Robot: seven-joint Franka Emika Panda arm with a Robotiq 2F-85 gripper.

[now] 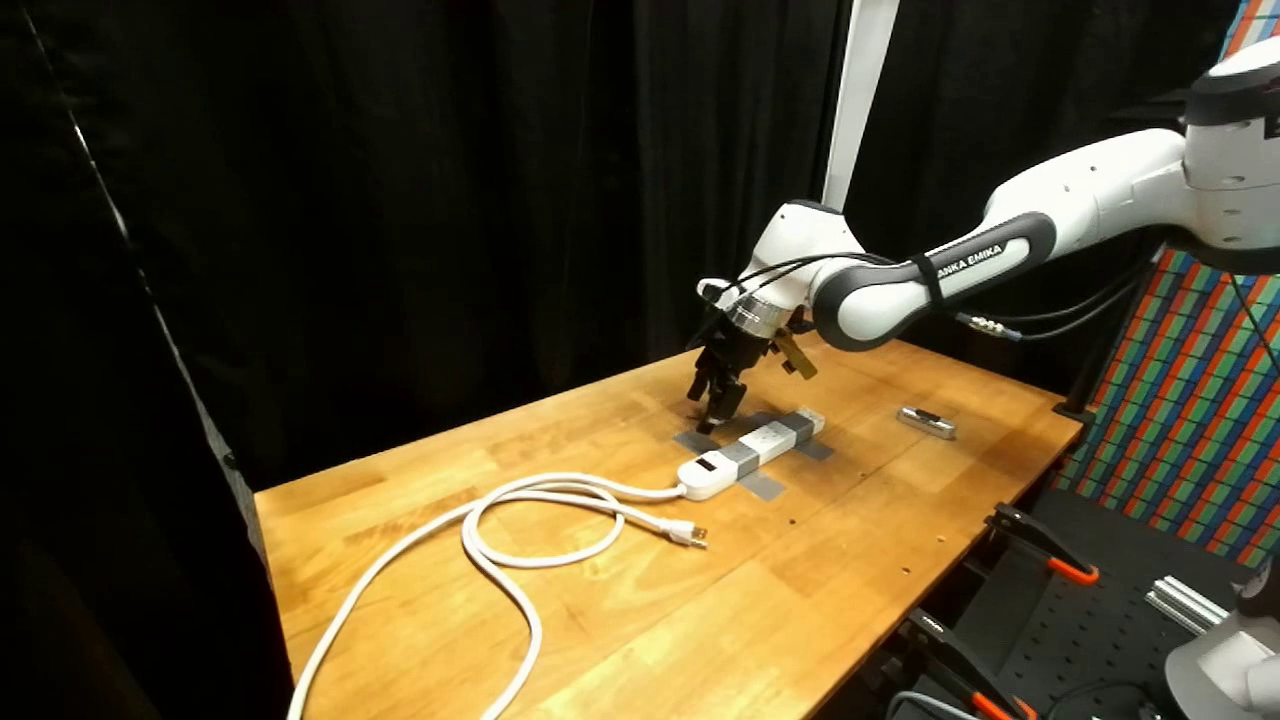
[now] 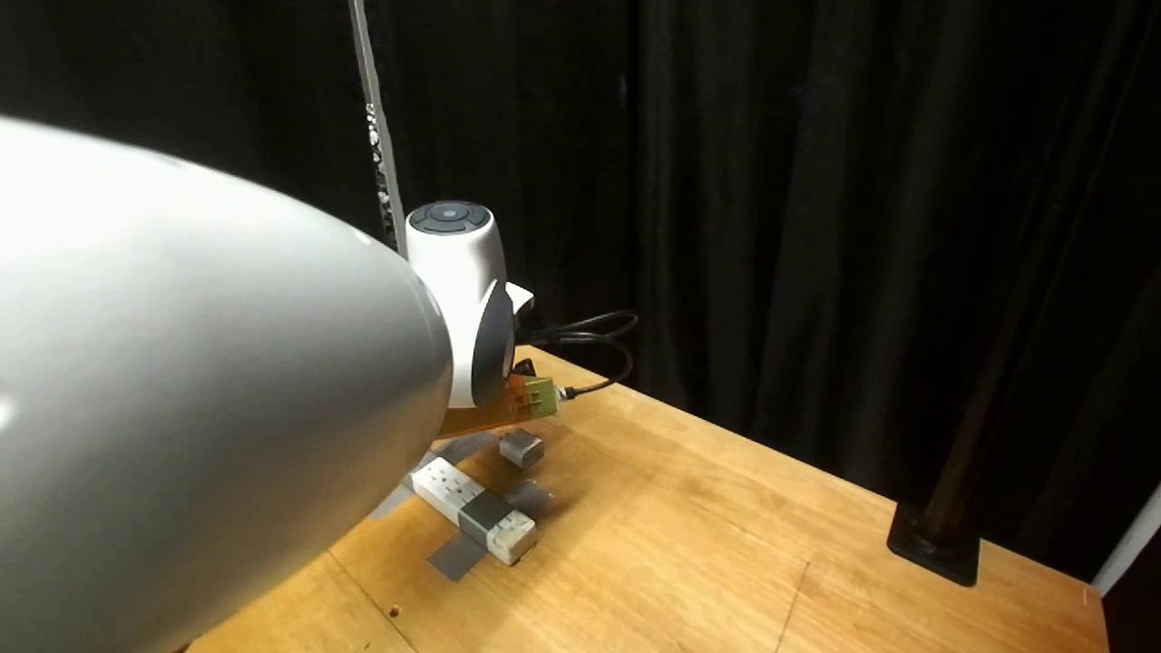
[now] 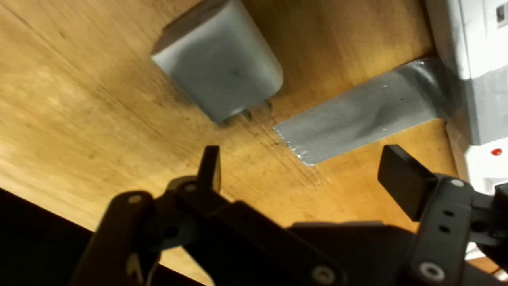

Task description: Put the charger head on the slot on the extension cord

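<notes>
Far across the wooden surface (image 1: 680, 600), jaws apart, we should straddle the charger head (image 3: 222, 65) squarely, leaving its prongs (image 3: 247, 114) free.

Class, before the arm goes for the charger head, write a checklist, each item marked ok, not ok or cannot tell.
1. Fingers open, holding nothing: ok.
2. Charger head between the fingers: not ok; it lies beyond them in the wrist view.
3. Extension cord secured: ok; grey tape runs across it onto the table.
4. Visible sockets free: ok; no plug in them in an exterior view.
5. Whether tape hides a socket: cannot tell.
6. White plug disconnected: ok; lying on the table.
</notes>
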